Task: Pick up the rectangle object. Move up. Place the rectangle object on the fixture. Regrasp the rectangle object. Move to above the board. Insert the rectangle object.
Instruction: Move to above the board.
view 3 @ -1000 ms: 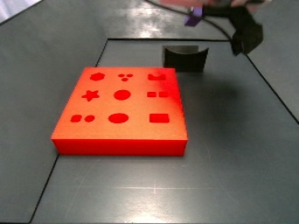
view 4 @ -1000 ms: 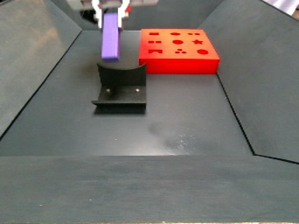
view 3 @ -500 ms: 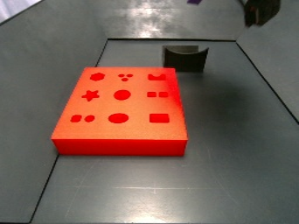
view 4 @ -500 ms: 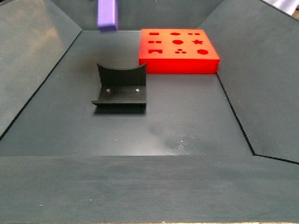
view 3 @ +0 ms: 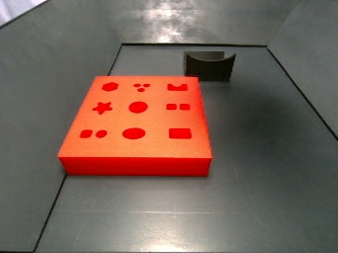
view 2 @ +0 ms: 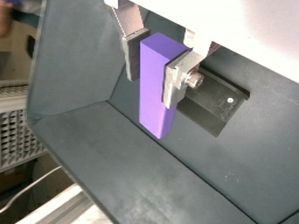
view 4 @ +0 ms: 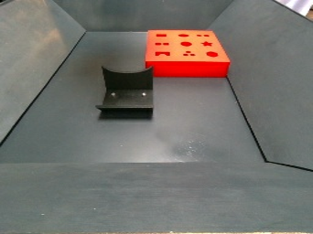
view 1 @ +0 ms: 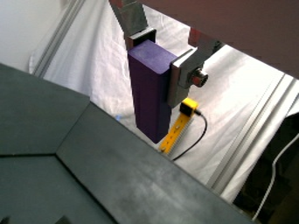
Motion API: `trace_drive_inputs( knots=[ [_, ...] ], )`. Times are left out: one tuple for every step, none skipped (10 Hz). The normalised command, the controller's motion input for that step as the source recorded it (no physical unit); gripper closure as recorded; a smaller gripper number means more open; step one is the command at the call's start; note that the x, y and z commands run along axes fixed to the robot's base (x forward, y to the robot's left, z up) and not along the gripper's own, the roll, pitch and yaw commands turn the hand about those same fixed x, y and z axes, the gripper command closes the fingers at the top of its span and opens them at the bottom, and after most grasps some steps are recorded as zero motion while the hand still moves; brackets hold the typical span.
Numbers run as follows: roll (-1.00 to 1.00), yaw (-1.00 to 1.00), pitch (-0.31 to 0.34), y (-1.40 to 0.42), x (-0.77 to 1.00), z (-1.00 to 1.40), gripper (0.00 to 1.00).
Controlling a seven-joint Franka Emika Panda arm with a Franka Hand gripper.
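Clearly the fingers [view 2: 163,63] were clamped on the rectangle object [view 2: 156,87], one silver plate on each long face, with the purple block hanging lengthwise below them in both wrist views [view 1: 155,92]. Neither side view showed the gripper or the block; both sat above the top edge of those frames, so the piece was held high over the counter [view 4: 184,137].

The fixture [view 4: 124,90] stood left of centre in a side view, its curved recess facing up and empty, close to the board [view 4: 186,53] at the upper right. In a wrist view the fixture [view 2: 219,103] lay just behind the block, towards the right of the frame.

Judging by this, the lift was done and the insertion into the board came next. To do it well, the arm should have come straight down over the board's rectangular hole with the block kept upright, its lower end lined up with the hole. Release should have waited until the block rested firmly. A tilted or off-centre set-down risked the piece toppling and spoiling the insertion.
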Motion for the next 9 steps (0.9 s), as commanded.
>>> trace_drive_inputs(
  knots=[
    [-0.04,0.10,-0.009,-0.06,0.05,1.00,1.00],
    [-0.04,0.07,-0.007,-0.05,0.04,0.84,1.00],
    [-0.04,0.04,0.014,-0.04,0.03,0.62,1.00],
    [-0.04,0.03,0.027,-0.03,0.02,0.45,1.00],
    [-0.04,0.02,0.056,-0.02,0.02,0.23,1.00],
    [-1.00,0.01,-0.005,-1.00,-0.67,-0.04,1.00],
    [-1.00,0.02,-0.008,-1.00,-0.68,-0.05,1.00],
    [-1.00,0.02,-0.021,-1.00,-0.70,-0.04,1.00],
    [-1.00,0.02,-0.035,-1.00,-0.74,-0.07,1.00]
  ],
)
